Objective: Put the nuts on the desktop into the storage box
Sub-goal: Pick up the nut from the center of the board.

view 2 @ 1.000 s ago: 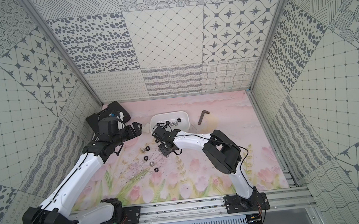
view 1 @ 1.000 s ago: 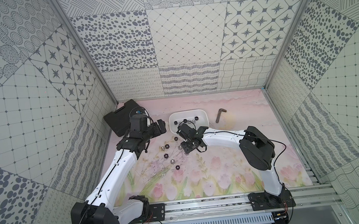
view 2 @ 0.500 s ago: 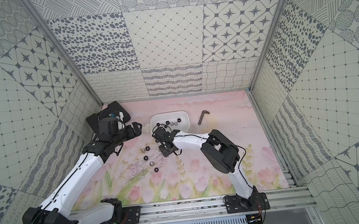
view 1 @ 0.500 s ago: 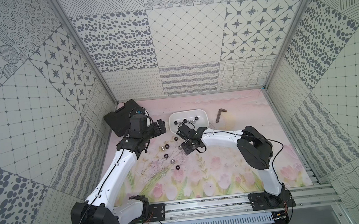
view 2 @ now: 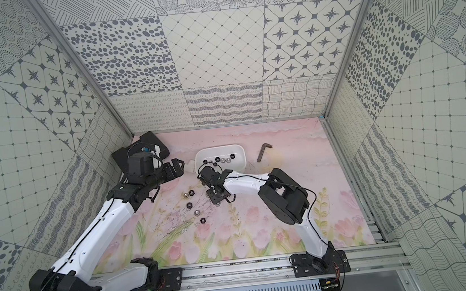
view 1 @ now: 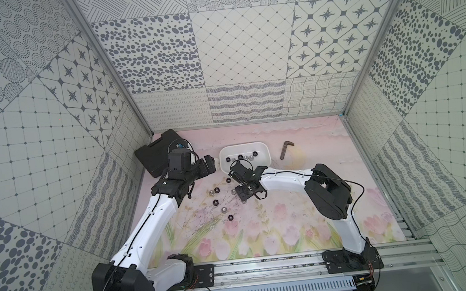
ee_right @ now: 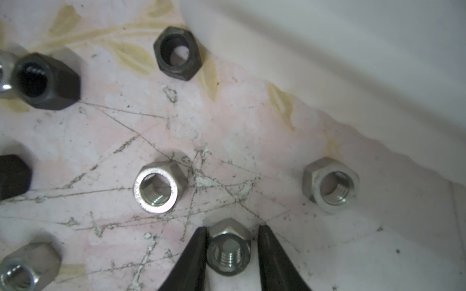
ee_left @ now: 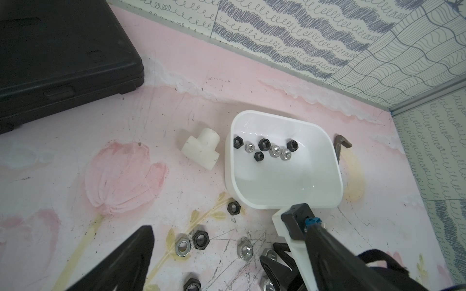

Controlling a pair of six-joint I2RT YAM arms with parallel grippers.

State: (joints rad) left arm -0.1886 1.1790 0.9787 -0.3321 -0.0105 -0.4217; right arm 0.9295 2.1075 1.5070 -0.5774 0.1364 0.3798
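When compared with a second ago: stands far narrower at the right gripper, drawn in around one target.
Meaning for the task: marks the pinch stage of one more pick; leaves the lift and the carry to the box not yet done.
Right jaws: pressed in on a silver nut, one finger at each flank; touching on one side, at most a hairline off on the other; judged as clamped.
Silver nut: apparently not yet lifted off the desktop, threaded hole facing the wrist camera, near the box wall.
Left gripper: jaws apart, empty, hovering near the box and the T-fitting.
Box contents: seven nuts, four black and three silver, bunched at the far end.
Loose nuts: several, black and silver, scattered on the desktop between the arms.
Risk: likely to slip or tip out of so shallow a pinch, being small, smooth and hard.
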